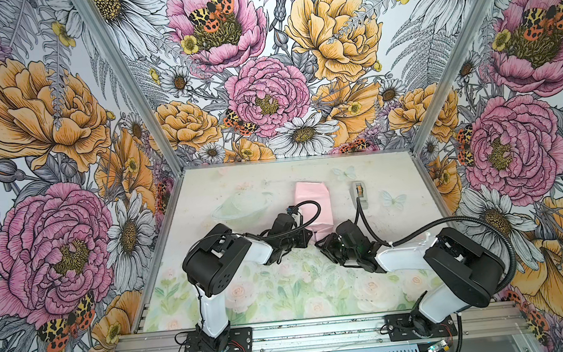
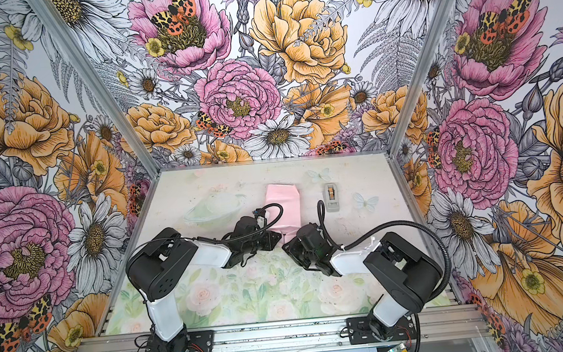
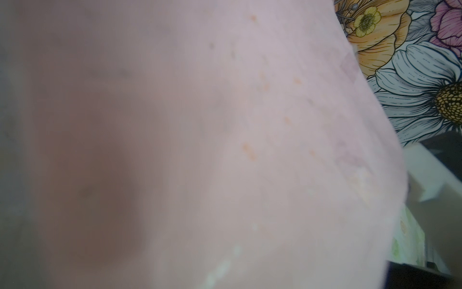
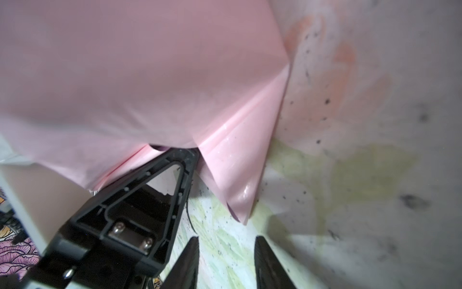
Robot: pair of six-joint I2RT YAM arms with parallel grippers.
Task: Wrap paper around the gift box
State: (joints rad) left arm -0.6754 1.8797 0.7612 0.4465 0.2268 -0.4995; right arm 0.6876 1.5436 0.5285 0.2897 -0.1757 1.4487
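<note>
The paper [image 3: 225,150] fills our left wrist view, a pink blur; we can't tell whether the left gripper [image 1: 307,237] grips it. Right fingers [image 4: 270,265] run off the edge.

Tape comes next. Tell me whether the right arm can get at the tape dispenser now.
Probably yes. The tape dispenser stands on the table beyond the right gripper, whose jaws are open and empty; nothing lies between them.

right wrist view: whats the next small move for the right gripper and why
Probably ease the right gripper forward and close on the pointed flap of the paper: the jaws stand open and empty just short of it, while the left gripper is tucked into the fold beside it.
</note>
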